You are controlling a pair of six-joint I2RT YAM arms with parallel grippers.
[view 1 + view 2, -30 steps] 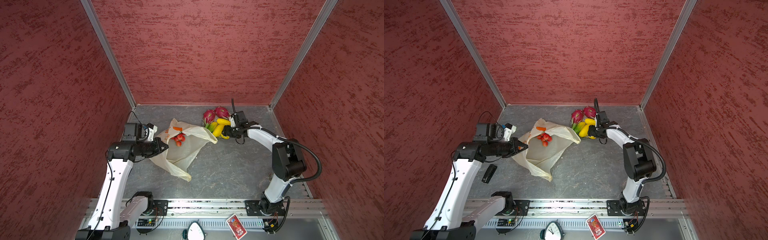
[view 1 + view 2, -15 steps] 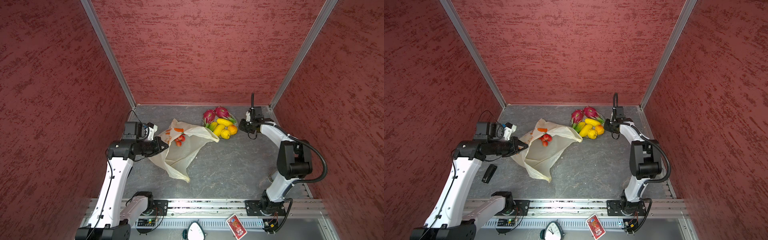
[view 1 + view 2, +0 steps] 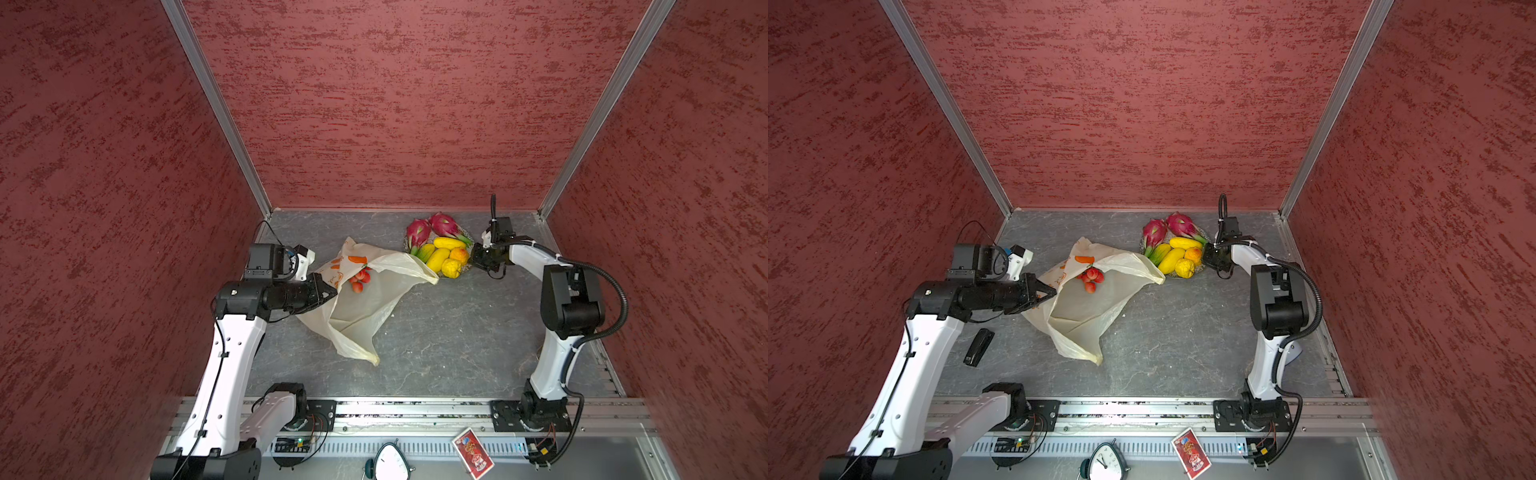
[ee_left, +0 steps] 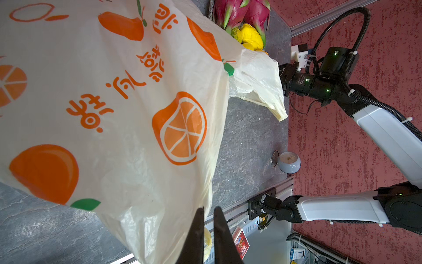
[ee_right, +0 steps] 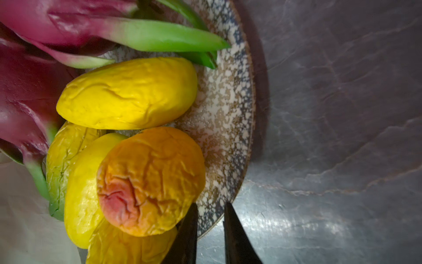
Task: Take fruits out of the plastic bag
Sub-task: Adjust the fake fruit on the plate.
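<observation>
The plastic bag (image 3: 365,303) (image 3: 1088,307) (image 4: 114,102) lies crumpled at mid-table, and a small red berry bunch (image 3: 360,279) (image 3: 1092,278) rests on the plastic at its mouth. My left gripper (image 3: 332,293) (image 4: 209,210) is shut on the bag's left edge. Two dragon fruits (image 3: 432,227), yellow mangoes (image 3: 438,257) (image 5: 127,93), an orange fruit (image 3: 458,254) (image 5: 150,180) and a lemon-like fruit (image 3: 451,268) are piled on the speckled plate (image 5: 226,109). My right gripper (image 3: 476,255) (image 5: 210,214) is at the plate's right rim with its jaws a narrow gap apart, holding nothing.
A black stapler-like object (image 3: 978,347) lies by the left arm. A pale blue clock (image 4: 287,162) stands near the right arm's base. Another clock (image 3: 388,461) and a red card pack (image 3: 473,455) sit in front of the rail. Red walls enclose three sides.
My right gripper left the orange fruit on the plate, narrowed its jaws, swung off to the back right and came back to the plate's rim. The left arm stayed still.
</observation>
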